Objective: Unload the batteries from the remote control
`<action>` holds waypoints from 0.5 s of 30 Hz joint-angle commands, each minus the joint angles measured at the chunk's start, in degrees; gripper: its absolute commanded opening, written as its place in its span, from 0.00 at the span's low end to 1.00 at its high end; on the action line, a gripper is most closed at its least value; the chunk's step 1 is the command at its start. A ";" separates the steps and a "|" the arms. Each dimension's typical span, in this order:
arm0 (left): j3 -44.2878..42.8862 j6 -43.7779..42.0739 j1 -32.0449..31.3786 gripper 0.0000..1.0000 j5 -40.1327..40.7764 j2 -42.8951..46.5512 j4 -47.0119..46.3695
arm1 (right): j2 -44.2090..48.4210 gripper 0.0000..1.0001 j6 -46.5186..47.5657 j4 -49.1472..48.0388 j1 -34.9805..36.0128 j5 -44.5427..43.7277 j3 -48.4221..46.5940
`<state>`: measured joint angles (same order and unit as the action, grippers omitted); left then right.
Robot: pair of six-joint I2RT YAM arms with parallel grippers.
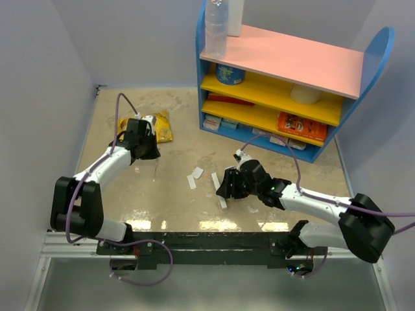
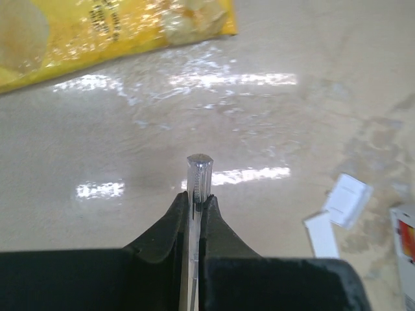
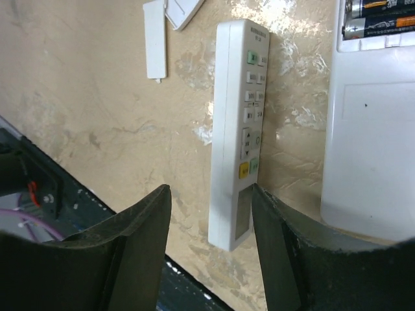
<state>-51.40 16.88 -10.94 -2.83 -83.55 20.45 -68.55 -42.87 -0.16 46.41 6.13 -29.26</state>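
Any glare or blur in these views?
Top external: glare band on the table, near edge. Left wrist: bright streaks on the table, yellow bag soft. Right wrist: remote sharp, tool fingers blurred.

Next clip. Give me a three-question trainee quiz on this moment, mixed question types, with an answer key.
1. True or false: the left gripper has its jaws open and empty.
2. How does the remote control lie below the right gripper? A) on its long edge, buttons sideways. B) flat, buttons down. C) standing on end.
3. Fill in: the packet beyond the left gripper is ___ in colour.
Key: 1 false, the jaws are shut on a thin clear stick. 2 A, and the wrist view shows it between the open jaws. 3 yellow.
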 commanded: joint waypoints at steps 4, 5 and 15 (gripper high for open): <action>5.51 -0.89 0.04 0.00 -16.85 7.17 -5.41 | -7.55 0.54 4.73 5.52 4.03 -9.98 -7.39; 6.47 -0.80 0.04 0.00 -17.29 7.61 -5.85 | -7.99 0.53 4.73 5.79 4.47 -10.61 -7.74; 10.70 -2.82 0.04 0.00 -23.27 10.51 -9.46 | -6.95 0.15 0.69 -3.14 4.83 -6.50 -2.05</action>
<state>-41.60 16.21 -10.96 -21.02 -76.34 15.09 -77.47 -39.88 4.08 51.05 -2.15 -34.68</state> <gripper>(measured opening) 0.066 0.244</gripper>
